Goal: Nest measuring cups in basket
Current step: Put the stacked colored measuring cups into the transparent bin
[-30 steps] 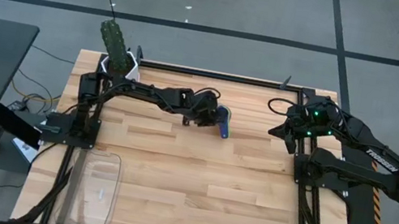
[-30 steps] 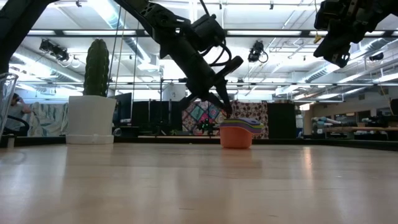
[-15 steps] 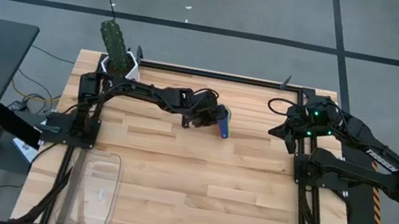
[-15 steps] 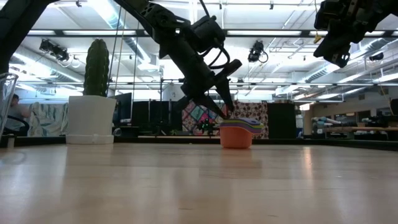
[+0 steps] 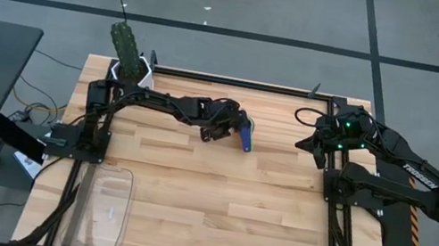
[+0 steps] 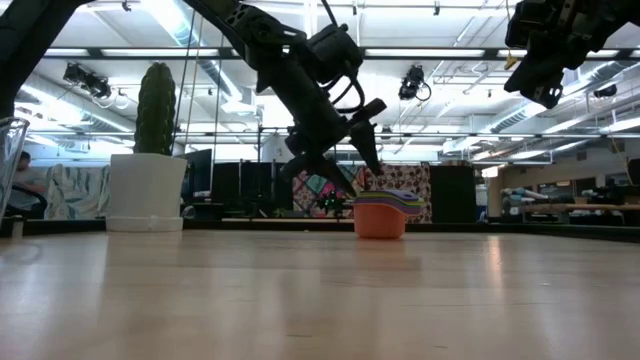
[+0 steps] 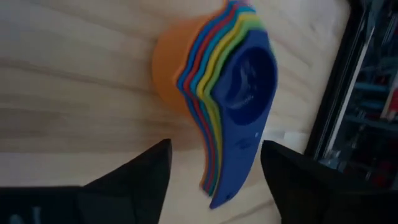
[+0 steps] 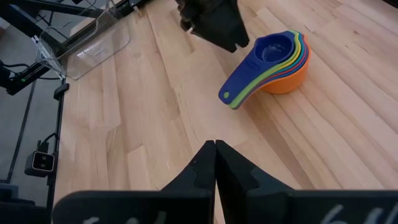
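A pale wooden surface [image 5: 214, 204] carries the measuring cups [image 5: 244, 133], stacked one inside another with the dark blue on top, near its far edge. The left gripper [image 5: 232, 126] hangs just beside and above the stack, its fingers [image 7: 140, 171] spread open on either side of the handles. The right gripper [image 5: 305, 142] waits raised at the right side, fingers [image 8: 214, 165] pressed together. The clear basket [image 5: 105, 207] lies well apart at the near left corner, and a white pot [image 6: 146, 192] holds a cactus
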`<state>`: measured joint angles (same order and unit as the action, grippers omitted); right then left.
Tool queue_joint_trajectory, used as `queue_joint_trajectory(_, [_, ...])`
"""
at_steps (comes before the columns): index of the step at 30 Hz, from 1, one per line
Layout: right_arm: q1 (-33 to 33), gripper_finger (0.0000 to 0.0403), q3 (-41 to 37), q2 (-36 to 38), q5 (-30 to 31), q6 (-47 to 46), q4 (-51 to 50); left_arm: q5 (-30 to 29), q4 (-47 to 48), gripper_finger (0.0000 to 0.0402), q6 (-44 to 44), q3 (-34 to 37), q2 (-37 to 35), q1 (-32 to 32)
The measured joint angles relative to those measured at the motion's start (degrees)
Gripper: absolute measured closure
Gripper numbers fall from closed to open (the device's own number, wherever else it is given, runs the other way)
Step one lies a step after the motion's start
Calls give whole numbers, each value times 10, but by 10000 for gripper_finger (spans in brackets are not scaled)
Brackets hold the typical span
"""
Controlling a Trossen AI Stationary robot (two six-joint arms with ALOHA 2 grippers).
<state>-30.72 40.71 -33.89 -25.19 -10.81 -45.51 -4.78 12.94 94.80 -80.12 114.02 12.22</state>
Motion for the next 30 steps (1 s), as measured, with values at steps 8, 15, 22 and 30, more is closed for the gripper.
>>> queue_joint_trajectory(8, [0, 389, 0, 0, 0, 0, 0, -11, -48, 122, 65, 0, 32, -5])
queue_joint_trajectory(15, [0, 389, 0, 0, 0, 0, 0, -15, -52, 115, 68, 0, 32, -5])
queue_joint_trajectory(22, [0, 389, 0, 0, 0, 0, 0, -16, -60, 115, 96, 0, 38, -5])
queue_joint_trajectory(30, [0, 389, 0, 0, 0, 0, 0, -20, -66, 115, 146, 0, 40, -5])
